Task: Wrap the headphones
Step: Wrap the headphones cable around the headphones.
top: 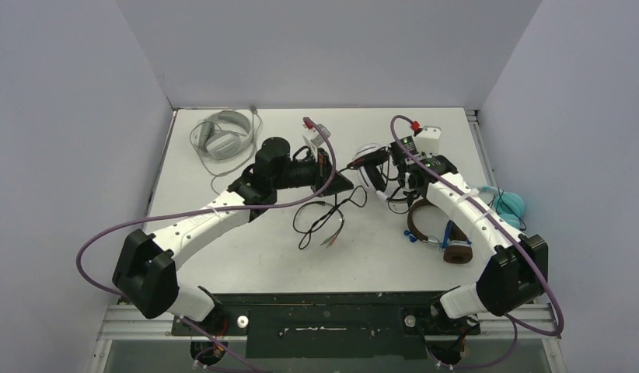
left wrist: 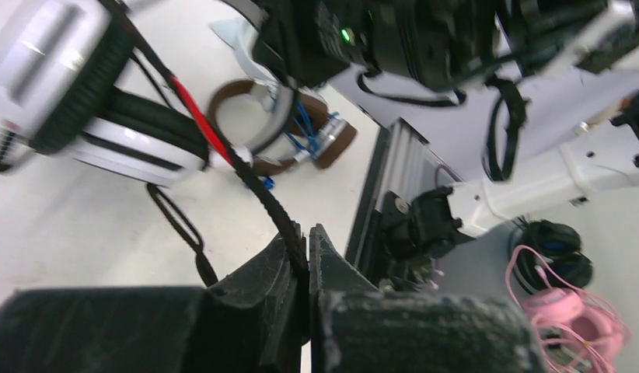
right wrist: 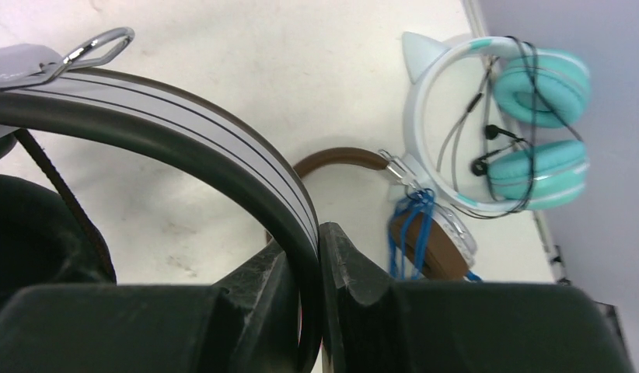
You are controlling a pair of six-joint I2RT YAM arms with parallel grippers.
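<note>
Over the table's [top: 378, 260] middle, the left gripper [left wrist: 309, 233] pinches shut on the black cable [left wrist: 271, 203], and the right gripper [right wrist: 316, 233] clamps the band [right wrist: 184, 132] of the black-and-white headphones [top: 369, 165], which seem lifted off it. Just beside that headset lie the brown headphones [top: 456, 253], then the teal pair [top: 512, 204]; the grey pair [top: 221, 140] lies well apart.

Glossy plastic headband [right wrist: 184, 140] (braided black cable [left wrist: 274, 214]), matt white table [top: 378, 264].

The black-and-white headphones [top: 371, 167] are held up mid-table, black cable [left wrist: 274, 211] sprawling loose. The brown headphones [top: 437, 229] and teal headphones [top: 509, 204] lie right, grey headphones [top: 221, 136] far left.
</note>
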